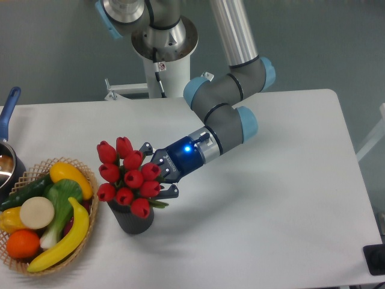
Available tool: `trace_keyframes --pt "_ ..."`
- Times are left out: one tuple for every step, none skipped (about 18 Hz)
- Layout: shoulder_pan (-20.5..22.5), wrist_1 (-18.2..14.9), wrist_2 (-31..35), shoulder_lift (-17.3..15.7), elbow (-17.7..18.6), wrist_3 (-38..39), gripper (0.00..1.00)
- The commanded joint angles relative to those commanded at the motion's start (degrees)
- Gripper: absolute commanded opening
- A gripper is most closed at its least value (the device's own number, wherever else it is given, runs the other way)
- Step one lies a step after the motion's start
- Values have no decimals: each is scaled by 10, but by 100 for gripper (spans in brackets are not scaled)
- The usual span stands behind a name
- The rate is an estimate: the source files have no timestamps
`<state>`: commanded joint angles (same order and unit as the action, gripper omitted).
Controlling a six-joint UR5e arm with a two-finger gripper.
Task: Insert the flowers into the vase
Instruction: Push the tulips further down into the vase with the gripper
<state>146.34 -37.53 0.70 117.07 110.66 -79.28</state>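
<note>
The flowers (pixel 128 176), a tight bunch of red tulip buds with green leaves, stand over the mouth of the dark grey vase (pixel 136 222) at the table's front left. Their stems reach down into the vase. My gripper (pixel 157 171) comes in from the right at bud height. Its fingers (pixel 145 148) wrap round the right side of the bunch and hold it. The fingertips are hidden behind the buds. A blue light glows on the gripper's body.
A wicker basket (pixel 83 171) of plastic fruit and vegetables sits just left of the vase, nearly touching it. A pot with a blue handle (pixel 8 108) is at the left edge. The robot's base (pixel 163 72) stands at the back.
</note>
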Motion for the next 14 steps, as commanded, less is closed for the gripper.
trace_keyframes --pt "0 0 0 0 0 0 46" --pt "0 0 0 -1 0 1 46" --pt "0 0 0 0 0 1 46" --pt "0 0 0 0 0 0 50" --pt "0 0 0 -1 0 0 52" --pt "0 0 0 -1 0 0 53" --pt "0 0 0 0 0 0 53" --pt "0 0 0 0 1 0 54" --pt "0 0 0 1 1 -4 58" --pt "0 0 0 1 1 -14 61" --pt "-1 -1 0 2 2 -21 61" --pt "-1 -1 0 2 2 -20 61" --pt "-1 -1 0 1 2 -20 61" --pt "-1 -1 0 1 2 -21 62"
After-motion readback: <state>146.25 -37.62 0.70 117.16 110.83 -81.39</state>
